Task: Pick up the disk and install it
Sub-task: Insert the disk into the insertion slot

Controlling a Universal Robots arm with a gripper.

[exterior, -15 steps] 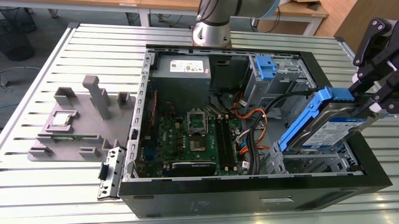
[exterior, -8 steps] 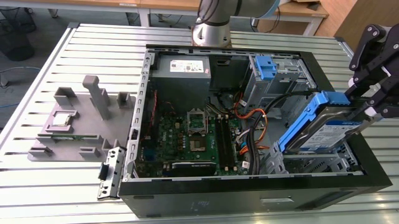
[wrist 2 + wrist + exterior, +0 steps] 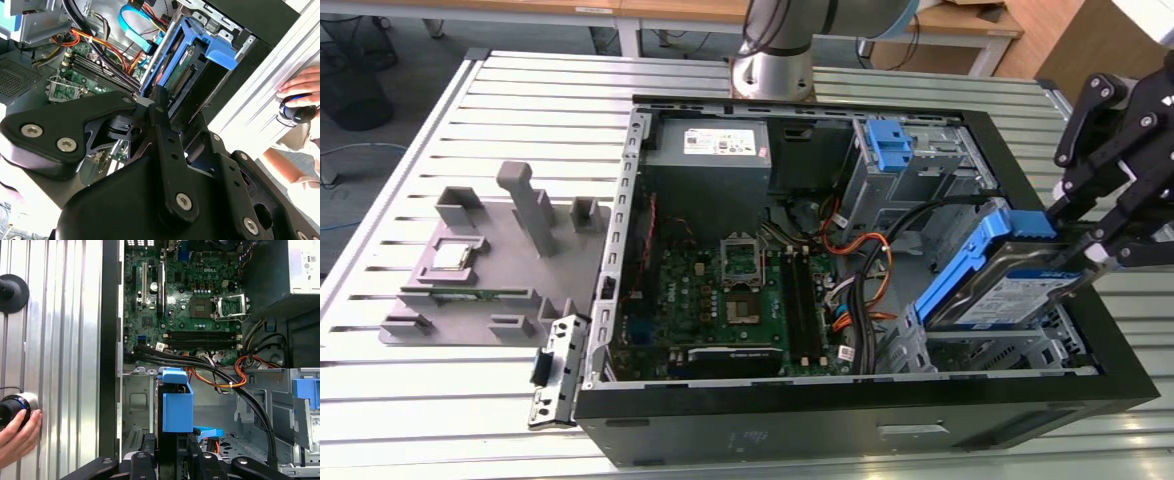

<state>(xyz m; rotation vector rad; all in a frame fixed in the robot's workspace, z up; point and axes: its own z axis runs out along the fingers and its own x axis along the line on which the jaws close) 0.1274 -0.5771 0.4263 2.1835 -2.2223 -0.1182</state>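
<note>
The disk (image 3: 994, 280), a silver drive with a white-and-blue label in a blue carrier, hangs tilted on edge over the metal drive cage (image 3: 987, 350) at the open computer case's near corner, on the exterior view's right. My gripper (image 3: 1083, 250) is shut on its upper end. In the second wrist view the black fingers (image 3: 159, 107) clamp the disk (image 3: 187, 55) near its connector edge. The first wrist view has the blue carrier (image 3: 177, 400) standing up from between the fingertips of the gripper (image 3: 170, 452), above the cage floor.
Inside the case are the motherboard (image 3: 720, 290), a grey power supply (image 3: 710, 143), a separate blue bracket (image 3: 887, 145) and loose cables (image 3: 854, 250). A grey fixture (image 3: 494, 255) sits on the slatted table. A person's hand (image 3: 17, 437) rests on a knob beside the case.
</note>
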